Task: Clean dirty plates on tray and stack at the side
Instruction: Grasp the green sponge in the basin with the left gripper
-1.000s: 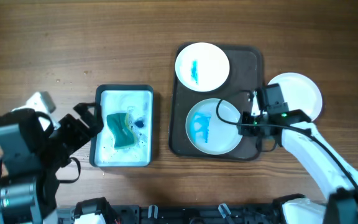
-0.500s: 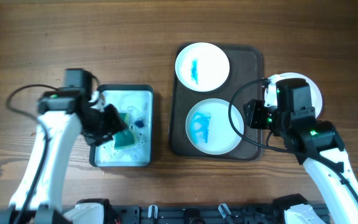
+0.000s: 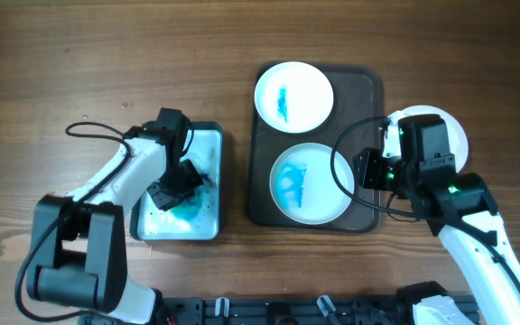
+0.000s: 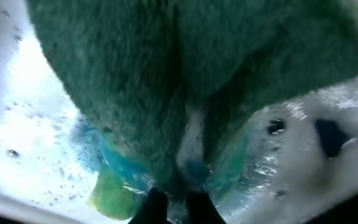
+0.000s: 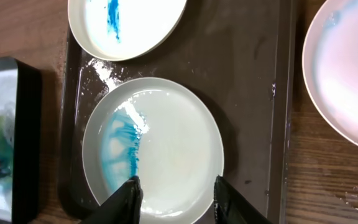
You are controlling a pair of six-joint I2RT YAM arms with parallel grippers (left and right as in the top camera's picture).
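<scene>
L tool (image 3: 177, 188) is clamped on the green sponge (image 4: 166, 93) in the small tray (image 3: 208, 135), centre-left; lift straight up, let it drip. R tool (image 5: 178, 198), jaws apart, holds nothing and hovers at the smeared plate's (image 3: 310, 185) edge on the dark tray (image 3: 359, 90), centre-right. Steady the plate before scrubbing. 2nd dirty plate (image 3: 293, 95) lies above.

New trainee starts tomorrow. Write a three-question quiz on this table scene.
1. True or false: the far plate and the near plate on the tray both bear blue smears.
2. The left jaws are shut on: A) the sponge B) a plate C) nothing.
3. How many plates lie off the tray?
Key: 1 true; 2 A; 3 one, the white plate.
</scene>
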